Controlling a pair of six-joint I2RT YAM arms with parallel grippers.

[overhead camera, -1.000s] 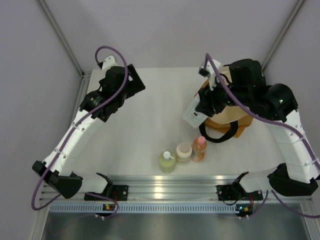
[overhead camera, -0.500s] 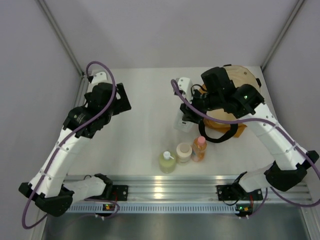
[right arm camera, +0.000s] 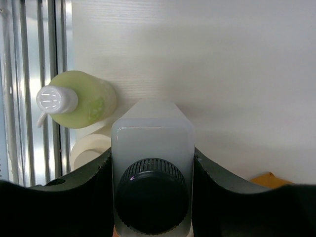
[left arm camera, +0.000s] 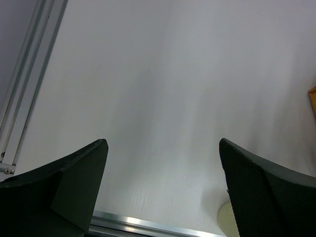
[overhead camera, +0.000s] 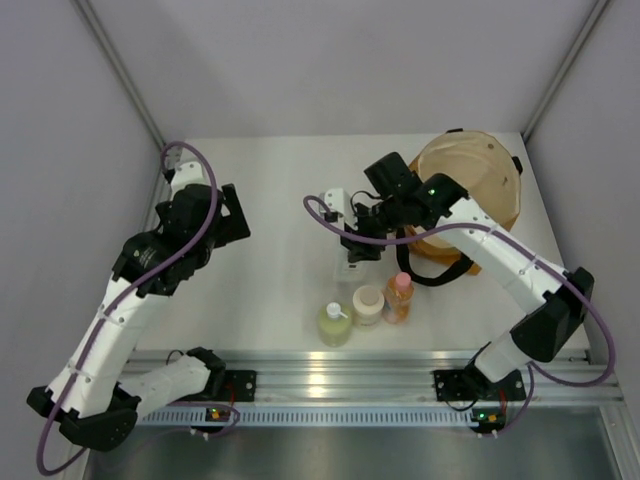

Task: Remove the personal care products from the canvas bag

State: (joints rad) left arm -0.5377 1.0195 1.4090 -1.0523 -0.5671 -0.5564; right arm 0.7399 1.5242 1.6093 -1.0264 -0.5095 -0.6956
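My right gripper is shut on the clear square black-capped bottle and holds it above the table, left of the canvas bag. In the right wrist view the bottle sits between my fingers, cap towards the camera. The yellow-green pump bottle, the cream jar and the orange bottle with pink cap stand in a row near the front edge. The pump bottle and jar lie below the held bottle. My left gripper is open and empty at the left.
The bag's black strap handles lie on the table in front of it, beside the orange bottle. A metal rail runs along the front edge. Frame posts stand at the back corners. The left wrist view shows bare table.
My right gripper has carried the clear bottle further from the bag and moved left and nearer, towards the row. My left arm has drawn back to the left.
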